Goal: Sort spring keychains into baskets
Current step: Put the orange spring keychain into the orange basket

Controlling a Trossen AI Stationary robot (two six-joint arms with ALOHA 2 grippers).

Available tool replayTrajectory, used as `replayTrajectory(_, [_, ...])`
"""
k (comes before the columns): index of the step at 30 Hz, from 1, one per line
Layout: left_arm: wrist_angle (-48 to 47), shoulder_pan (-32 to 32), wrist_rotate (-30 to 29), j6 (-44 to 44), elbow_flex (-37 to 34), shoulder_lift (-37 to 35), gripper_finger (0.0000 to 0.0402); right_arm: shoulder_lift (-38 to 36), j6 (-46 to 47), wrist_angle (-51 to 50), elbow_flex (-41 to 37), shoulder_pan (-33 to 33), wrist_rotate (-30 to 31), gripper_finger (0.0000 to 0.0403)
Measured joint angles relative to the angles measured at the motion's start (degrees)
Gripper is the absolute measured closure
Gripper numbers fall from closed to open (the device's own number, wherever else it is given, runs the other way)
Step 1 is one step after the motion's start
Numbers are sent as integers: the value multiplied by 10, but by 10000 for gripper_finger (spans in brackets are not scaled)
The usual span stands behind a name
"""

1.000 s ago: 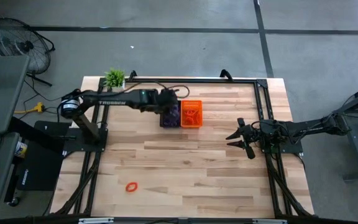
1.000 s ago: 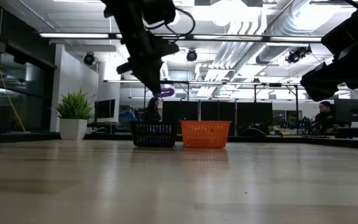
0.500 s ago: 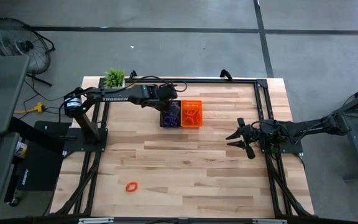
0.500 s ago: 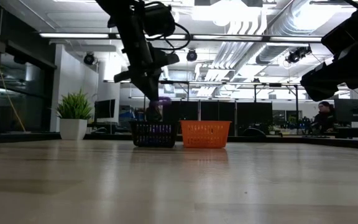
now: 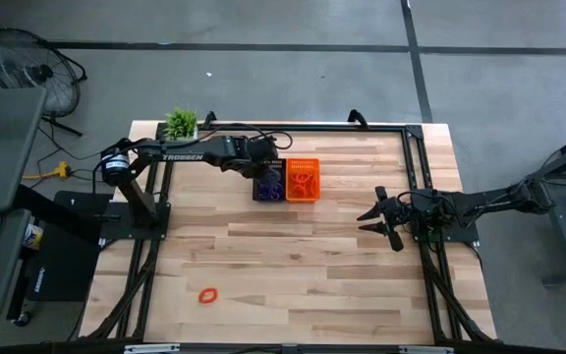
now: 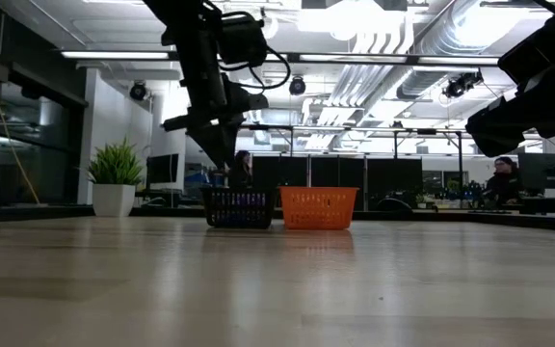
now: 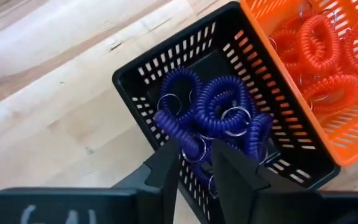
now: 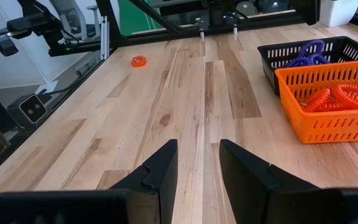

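left gripper over black basket

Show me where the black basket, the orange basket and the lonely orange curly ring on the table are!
black basket [image 7: 143,93]: left wrist view, on its mesh wall.
orange basket [image 8: 328,128]: right wrist view, on its front wall.
orange-red spring keychain [image 5: 207,294]: high view, on the coil lying alone on the table.

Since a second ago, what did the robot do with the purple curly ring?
The left gripper let it go into the black basket, and is still over it, fingers partly open. The right gripper, orange basket and lone orange keychain stayed put.
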Motion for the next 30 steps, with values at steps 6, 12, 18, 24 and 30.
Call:
replayTrajectory(6, [0,-9,1,0,0,0,307,0,0,0,0,0,0,289])
replayTrajectory(12, [-23,-44,13,0,-1,-10,309,0,0,0,0,0,0,289])
replayTrajectory(18, [-55,-95,23,0,-1,-15,342,0,0,0,0,0,0,289])
replayTrajectory(24, [-89,-153,45,3,0,-15,395,0,0,0,0,0,0,289])
replayTrajectory(30, [-126,-227,51,0,-1,-15,393,0,0,0,0,0,0,289])
